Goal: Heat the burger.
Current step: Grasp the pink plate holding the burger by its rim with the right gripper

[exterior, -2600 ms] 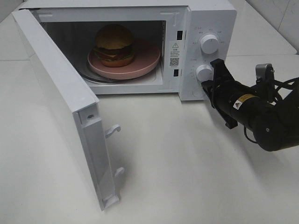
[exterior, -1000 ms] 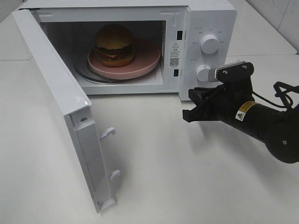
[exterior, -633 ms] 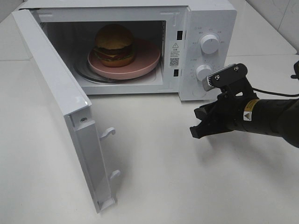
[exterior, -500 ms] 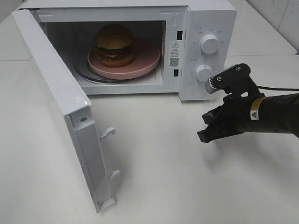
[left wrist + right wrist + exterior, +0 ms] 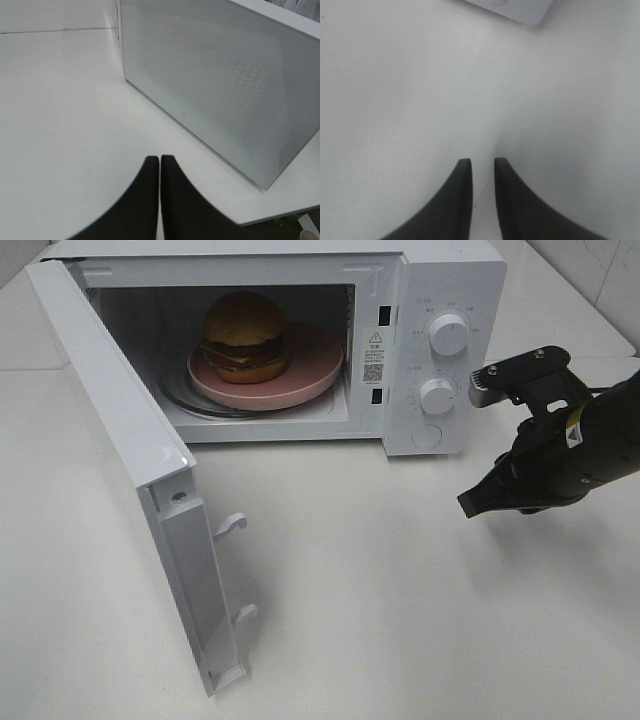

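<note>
- Left hand [image 5: 160, 162]: fingers pressed together, empty, high over the bench [image 5: 60, 100] near the microwave door [image 5: 215, 90].
- Right hand [image 5: 475, 503]: fingers slightly apart, empty, above the bench, near the control panel [image 5: 445, 360].
- Burger [image 5: 246, 335]: on pink plate [image 5: 315, 365] inside the open microwave [image 5: 440, 280].

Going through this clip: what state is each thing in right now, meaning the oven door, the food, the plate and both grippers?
White microwave oven door: swung wide open.
Golden-bun burger: inside the oven, on the plate.
Round pink plate: inside the oven, under the burger.
Left gripper: shut, empty.
Right gripper: narrowly open, empty, clear of the oven.
</note>
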Controlling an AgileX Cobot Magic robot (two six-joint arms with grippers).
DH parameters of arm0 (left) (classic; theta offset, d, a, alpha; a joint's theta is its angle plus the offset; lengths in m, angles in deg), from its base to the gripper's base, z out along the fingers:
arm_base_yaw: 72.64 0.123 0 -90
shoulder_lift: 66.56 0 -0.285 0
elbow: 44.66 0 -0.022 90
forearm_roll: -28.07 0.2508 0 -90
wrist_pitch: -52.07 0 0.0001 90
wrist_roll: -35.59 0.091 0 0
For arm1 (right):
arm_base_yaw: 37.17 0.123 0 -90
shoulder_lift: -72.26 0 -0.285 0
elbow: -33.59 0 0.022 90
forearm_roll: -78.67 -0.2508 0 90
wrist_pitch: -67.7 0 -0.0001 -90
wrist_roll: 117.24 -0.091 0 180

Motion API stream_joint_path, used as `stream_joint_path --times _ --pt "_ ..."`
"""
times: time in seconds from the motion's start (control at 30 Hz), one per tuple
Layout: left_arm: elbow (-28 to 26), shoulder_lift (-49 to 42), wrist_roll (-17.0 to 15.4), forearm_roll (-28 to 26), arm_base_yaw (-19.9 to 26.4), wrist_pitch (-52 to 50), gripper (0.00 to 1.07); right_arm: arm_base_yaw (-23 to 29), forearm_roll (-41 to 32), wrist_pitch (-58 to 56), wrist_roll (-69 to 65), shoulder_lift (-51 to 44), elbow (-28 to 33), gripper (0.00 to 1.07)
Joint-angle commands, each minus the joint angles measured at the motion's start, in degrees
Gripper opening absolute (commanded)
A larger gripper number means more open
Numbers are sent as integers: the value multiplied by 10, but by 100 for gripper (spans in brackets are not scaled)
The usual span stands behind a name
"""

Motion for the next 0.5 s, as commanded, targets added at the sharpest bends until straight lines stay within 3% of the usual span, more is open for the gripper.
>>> stream_joint_path --times 0.03,0.1,0.13,0.2,0.27,0.5 --pt "2 -3 -1 -1 0 -7 0 -2 -99 -94 61 -6 -30 17" --pt "2 -3 -1 -1 0 -7 0 -2 -122 -119 82 -6 -37 17" --pt "2 -3 -1 -1 0 -7 0 -2 -182 -166 119 -6 -55 17" --pt "2 -3 -1 -1 0 -7 0 -2 -211 -191 138 -6 -66 18" --pt "2 -3 -1 -1 0 -7 0 -2 -284 -244 187 -6 -97 19" --pt "2 -3 -1 -1 0 -7 0 -2 -417 -278 297 -6 -136 24"
